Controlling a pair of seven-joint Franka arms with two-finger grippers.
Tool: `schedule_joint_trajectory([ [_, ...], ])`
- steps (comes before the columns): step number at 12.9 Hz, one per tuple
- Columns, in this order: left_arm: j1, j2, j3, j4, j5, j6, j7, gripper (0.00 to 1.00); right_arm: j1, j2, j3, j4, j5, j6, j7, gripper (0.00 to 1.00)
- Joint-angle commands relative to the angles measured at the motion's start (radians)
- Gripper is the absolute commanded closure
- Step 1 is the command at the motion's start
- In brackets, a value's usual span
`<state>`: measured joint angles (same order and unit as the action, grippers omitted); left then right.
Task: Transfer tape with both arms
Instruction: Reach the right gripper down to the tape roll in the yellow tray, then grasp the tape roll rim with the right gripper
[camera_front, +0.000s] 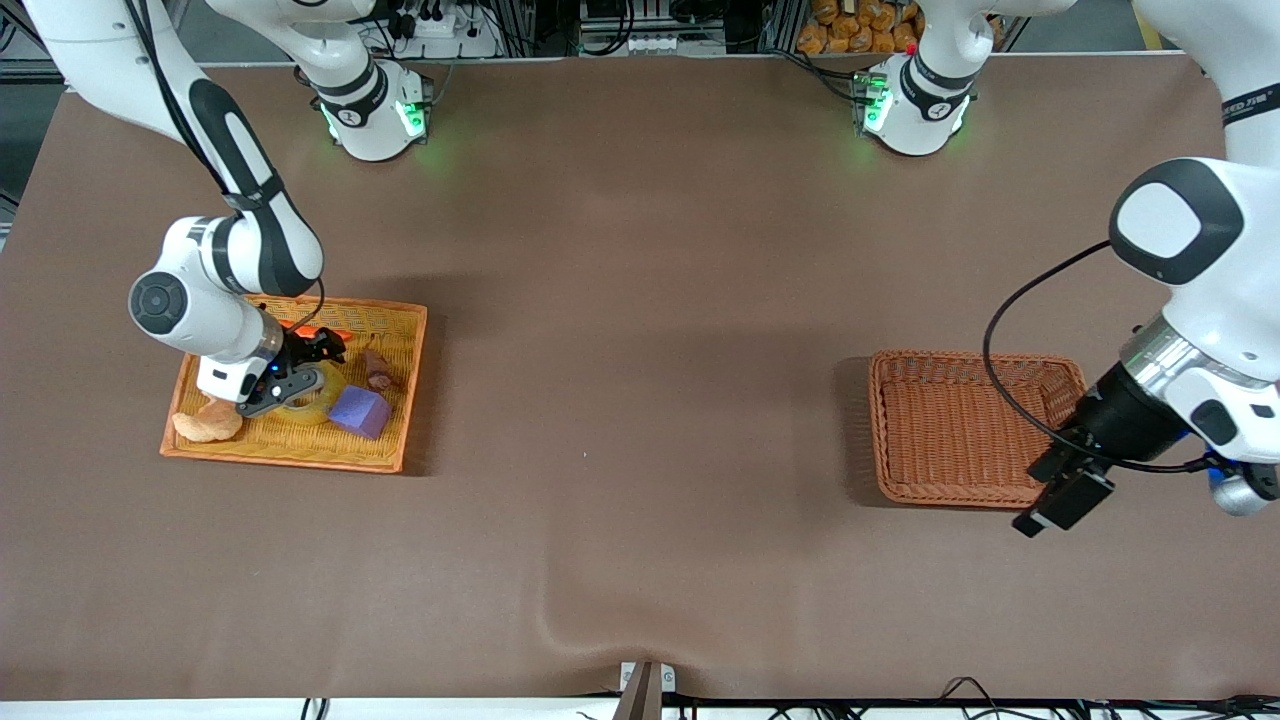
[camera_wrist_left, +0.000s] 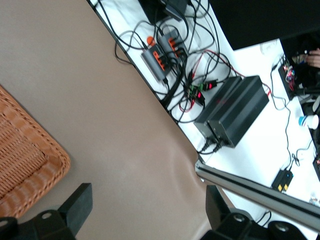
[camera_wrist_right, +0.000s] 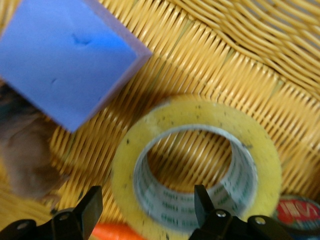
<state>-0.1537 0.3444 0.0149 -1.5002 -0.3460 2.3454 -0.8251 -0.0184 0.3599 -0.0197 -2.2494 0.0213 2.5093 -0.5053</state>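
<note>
The yellow tape roll (camera_front: 316, 402) lies flat in the yellow woven tray (camera_front: 405, 340) at the right arm's end of the table. In the right wrist view the tape (camera_wrist_right: 125, 165) shows its grey-white core. My right gripper (camera_front: 318, 360) is low over it and open (camera_wrist_right: 147, 205). One finger (camera_wrist_right: 92, 204) stands outside the ring and the other inside it, so they straddle the roll's wall without closing on it. My left gripper (camera_front: 1050, 500) is open and empty (camera_wrist_left: 147, 200), waiting over the bare table beside the brown basket (camera_front: 950, 430).
In the tray a purple block (camera_front: 360, 411) lies beside the tape and also shows in the right wrist view (camera_wrist_right: 65, 60). There are also a brown lump (camera_front: 378, 372), a tan bread-like piece (camera_front: 207, 422), an orange carrot (camera_wrist_right: 125, 233) and a red round lid (camera_wrist_right: 300, 215). The brown basket (camera_wrist_left: 25, 165) holds nothing.
</note>
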Motion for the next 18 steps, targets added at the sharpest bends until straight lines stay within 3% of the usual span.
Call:
schedule_joint_trajectory([
  [1, -0.038, -0.001, 0.003, 0.008, 0.063, -0.003, -0.02, 0.0, 0.014, 0.024, 0.007, 0.008, 0.02, 0.019, -0.016, 0.16],
  [2, -0.05, -0.007, 0.003, -0.001, 0.108, -0.036, -0.019, 0.0, 0.011, 0.025, 0.007, 0.008, 0.02, 0.02, -0.018, 0.26],
  [3, -0.056, -0.01, 0.003, 0.0, 0.16, -0.081, -0.014, 0.0, 0.014, 0.021, 0.007, 0.008, 0.02, 0.016, -0.019, 0.57],
  [4, -0.056, -0.024, 0.0, -0.003, 0.195, -0.101, -0.011, 0.0, 0.017, 0.014, 0.007, 0.027, 0.02, -0.006, -0.022, 0.99],
  [8, -0.04, -0.082, -0.004, -0.014, 0.203, -0.343, 0.206, 0.0, 0.023, -0.025, 0.009, 0.269, 0.02, -0.43, -0.012, 1.0],
  [11, -0.029, -0.11, -0.004, -0.025, 0.206, -0.47, 0.314, 0.0, 0.041, -0.041, 0.01, 0.336, 0.02, -0.507, -0.012, 1.0],
  [13, -0.03, -0.136, -0.006, -0.057, 0.237, -0.494, 0.337, 0.0, 0.105, -0.067, 0.01, 0.446, 0.02, -0.614, 0.028, 1.0],
  [16, -0.008, -0.171, -0.004, -0.066, 0.239, -0.552, 0.44, 0.0, 0.265, -0.061, 0.01, 0.598, 0.058, -0.707, 0.152, 1.0],
  [18, 0.019, -0.185, 0.0, -0.064, 0.275, -0.653, 0.64, 0.0, 0.406, 0.003, 0.009, 0.704, 0.133, -0.698, 0.31, 1.0],
])
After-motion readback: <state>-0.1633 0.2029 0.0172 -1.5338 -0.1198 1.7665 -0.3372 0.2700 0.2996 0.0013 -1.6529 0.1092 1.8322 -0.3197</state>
